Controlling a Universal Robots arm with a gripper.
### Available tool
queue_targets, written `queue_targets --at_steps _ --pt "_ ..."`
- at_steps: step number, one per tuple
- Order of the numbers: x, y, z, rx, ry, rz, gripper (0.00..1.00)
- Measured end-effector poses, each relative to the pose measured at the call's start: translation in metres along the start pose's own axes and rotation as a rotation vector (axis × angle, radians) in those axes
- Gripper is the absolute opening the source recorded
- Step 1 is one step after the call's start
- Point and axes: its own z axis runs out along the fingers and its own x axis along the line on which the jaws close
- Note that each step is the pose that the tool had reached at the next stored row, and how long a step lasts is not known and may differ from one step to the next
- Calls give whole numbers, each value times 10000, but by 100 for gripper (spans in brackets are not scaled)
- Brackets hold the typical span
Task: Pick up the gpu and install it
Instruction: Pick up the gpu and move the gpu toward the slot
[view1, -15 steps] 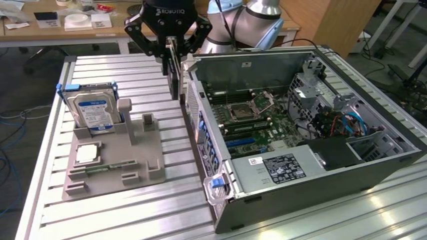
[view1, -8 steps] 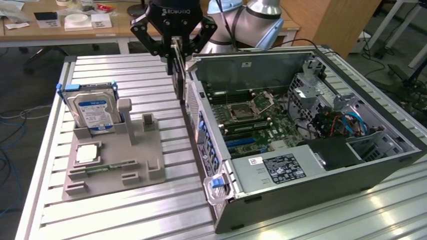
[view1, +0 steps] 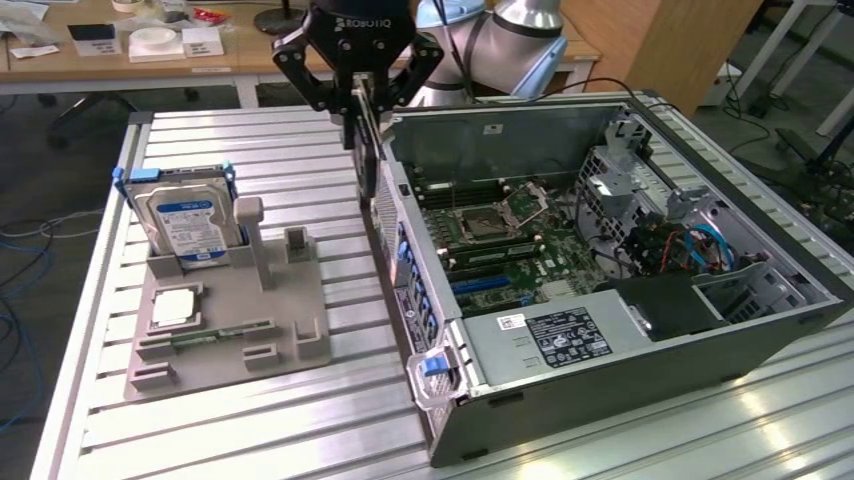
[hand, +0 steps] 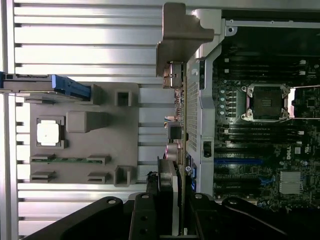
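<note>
Black two-finger end effector (view1: 360, 102) is clamping on the thin dark rectangular gpu card (view1: 362, 150), holding it on edge, hanging down (grey metal end is sitting farthest from the fingers). In the wrist view the end effector (hand: 172, 220) is gripping the gpu card (hand: 175, 135) just beside the outer wall of the open grey metal computer case (view1: 641, 330), on the side facing the grey plastic holder block (view1: 274, 335). Silver hard drive with blue-white label (view1: 187, 225) is standing upright in that block on the slatted aluminium counter (view1: 240, 135).
</note>
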Motion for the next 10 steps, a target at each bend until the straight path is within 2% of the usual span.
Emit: queue_targets --at_steps 10 --pt "-102 1 3 0 0 1 28"
